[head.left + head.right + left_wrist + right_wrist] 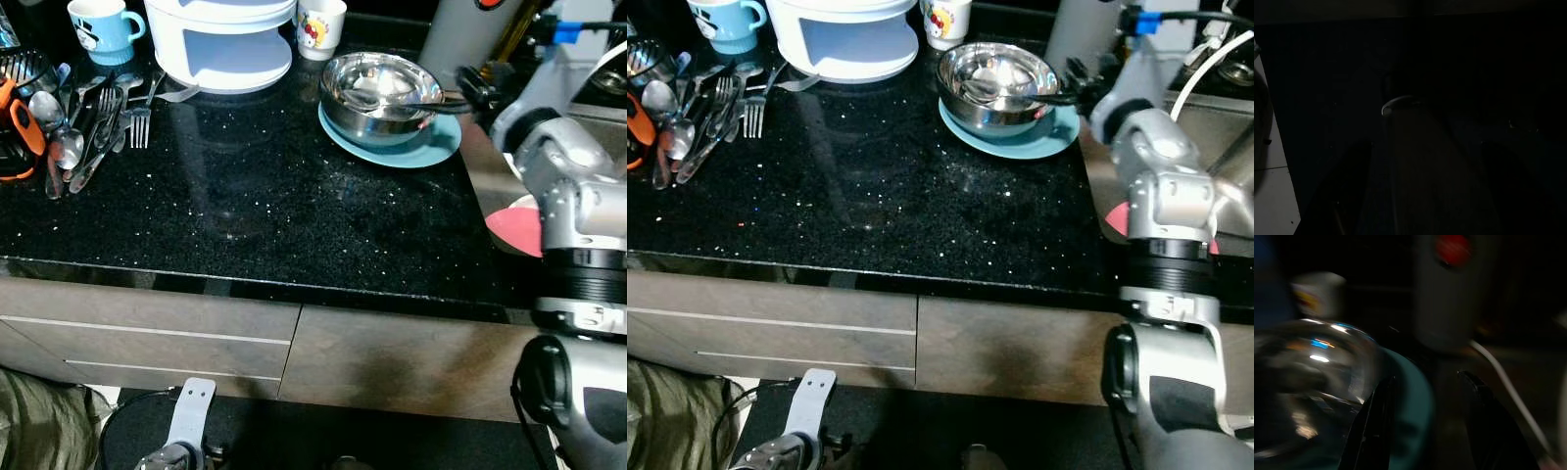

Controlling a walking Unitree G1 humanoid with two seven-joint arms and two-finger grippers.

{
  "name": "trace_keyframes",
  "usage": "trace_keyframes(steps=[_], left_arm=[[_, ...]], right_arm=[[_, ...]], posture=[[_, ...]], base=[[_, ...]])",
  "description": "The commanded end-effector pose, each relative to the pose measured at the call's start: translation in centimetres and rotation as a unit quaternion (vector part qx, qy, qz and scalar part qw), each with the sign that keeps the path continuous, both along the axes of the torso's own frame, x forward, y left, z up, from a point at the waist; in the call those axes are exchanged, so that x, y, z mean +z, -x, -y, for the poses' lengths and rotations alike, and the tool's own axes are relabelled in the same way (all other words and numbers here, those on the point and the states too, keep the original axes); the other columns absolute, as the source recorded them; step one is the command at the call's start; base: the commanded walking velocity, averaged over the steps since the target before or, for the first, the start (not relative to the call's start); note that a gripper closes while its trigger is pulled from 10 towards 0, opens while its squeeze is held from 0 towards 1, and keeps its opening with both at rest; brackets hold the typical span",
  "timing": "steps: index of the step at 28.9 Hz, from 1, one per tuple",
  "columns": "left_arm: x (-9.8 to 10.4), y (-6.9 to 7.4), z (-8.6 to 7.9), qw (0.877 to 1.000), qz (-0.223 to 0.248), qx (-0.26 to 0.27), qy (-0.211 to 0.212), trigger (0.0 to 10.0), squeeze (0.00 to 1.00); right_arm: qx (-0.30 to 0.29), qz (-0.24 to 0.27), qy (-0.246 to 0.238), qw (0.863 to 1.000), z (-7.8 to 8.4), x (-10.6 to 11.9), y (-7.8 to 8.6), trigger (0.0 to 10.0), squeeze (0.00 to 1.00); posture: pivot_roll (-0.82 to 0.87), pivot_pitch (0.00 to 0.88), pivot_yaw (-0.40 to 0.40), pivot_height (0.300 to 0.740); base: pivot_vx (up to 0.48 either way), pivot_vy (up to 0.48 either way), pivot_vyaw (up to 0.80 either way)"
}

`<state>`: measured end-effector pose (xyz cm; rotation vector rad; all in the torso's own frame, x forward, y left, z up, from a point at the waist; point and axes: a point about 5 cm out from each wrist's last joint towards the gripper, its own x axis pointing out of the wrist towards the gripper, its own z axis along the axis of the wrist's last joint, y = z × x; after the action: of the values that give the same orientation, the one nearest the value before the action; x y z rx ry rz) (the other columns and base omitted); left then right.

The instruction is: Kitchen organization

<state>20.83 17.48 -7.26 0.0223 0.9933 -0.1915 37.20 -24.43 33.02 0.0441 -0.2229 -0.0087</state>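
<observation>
A shiny steel bowl point(382, 93) sits on a light blue plate point(436, 152) at the back right of the black speckled counter point(255, 206). My right gripper point(462, 96) is at the bowl's right side, about level with its top rim. In the blurred right wrist view it point(1430, 401) is open, one finger point(1376, 426) over the blue plate point(1410, 411) next to the bowl point(1312, 382). The left gripper point(1425, 196) hangs low in front of the cabinets, open, in a very dark view.
Forks and spoons point(88, 127) lie in a heap at the back left beside an orange-handled tool point(20, 113). A blue mug point(103, 24), a white round container point(220, 39) and a white cartoon mug point(318, 24) line the back. A red item point(514, 230) lies right.
</observation>
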Motion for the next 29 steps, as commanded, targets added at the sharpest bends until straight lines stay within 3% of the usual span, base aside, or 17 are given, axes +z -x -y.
trace_keyframes(steps=[1, 6, 14, 17, 19, 29], left_arm=[[-0.6, 1.1, -0.1, 1.000, -0.023, 0.002, 0.000, 10.0, 0.00], [-0.6, 1.1, -0.1, 1.000, -0.024, 0.000, 0.000, 10.0, 0.00], [-0.6, 1.1, -0.1, 1.000, -0.025, 0.000, -0.001, 10.0, 0.00], [-0.6, 1.1, -0.1, 1.000, -0.024, 0.000, -0.001, 10.0, 0.00], [-0.6, 1.2, -0.1, 1.000, -0.024, 0.000, 0.000, 10.0, 0.00], [-0.6, 1.2, -0.1, 1.000, -0.024, 0.001, 0.001, 10.0, 0.00]], right_arm=[[-0.019, -0.024, -0.019, 0.999, 1.2, -0.8, 0.2, 10.0, 0.00], [-0.012, -0.054, -0.065, 0.996, 1.5, -1.6, 0.3, 10.0, 0.00], [0.070, -0.086, -0.199, 0.974, -0.9, -2.5, 0.0, 10.0, 0.00], [0.087, -0.077, -0.235, 0.965, -1.6, -2.3, 0.0, 10.0, 0.00], [0.071, -0.041, -0.272, 0.959, -1.5, -1.6, 0.0, 10.0, 0.00], [-0.008, -0.045, -0.283, 0.958, 1.0, -2.0, 0.5, 10.0, 0.00]], posture=[[-0.01, 0.156, -0.043, 0.740], [-0.02, 0.155, -0.042, 0.740], [-0.02, 0.155, -0.038, 0.740], [-0.02, 0.155, -0.038, 0.740], [-0.02, 0.154, -0.040, 0.740], [-0.02, 0.155, -0.039, 0.740]], base=[[0.000, 0.000, 0.00], [0.000, 0.000, 0.00], [0.000, 0.000, 0.00], [0.000, 0.000, 0.00], [0.000, 0.000, 0.00], [0.000, 0.000, 0.00]])
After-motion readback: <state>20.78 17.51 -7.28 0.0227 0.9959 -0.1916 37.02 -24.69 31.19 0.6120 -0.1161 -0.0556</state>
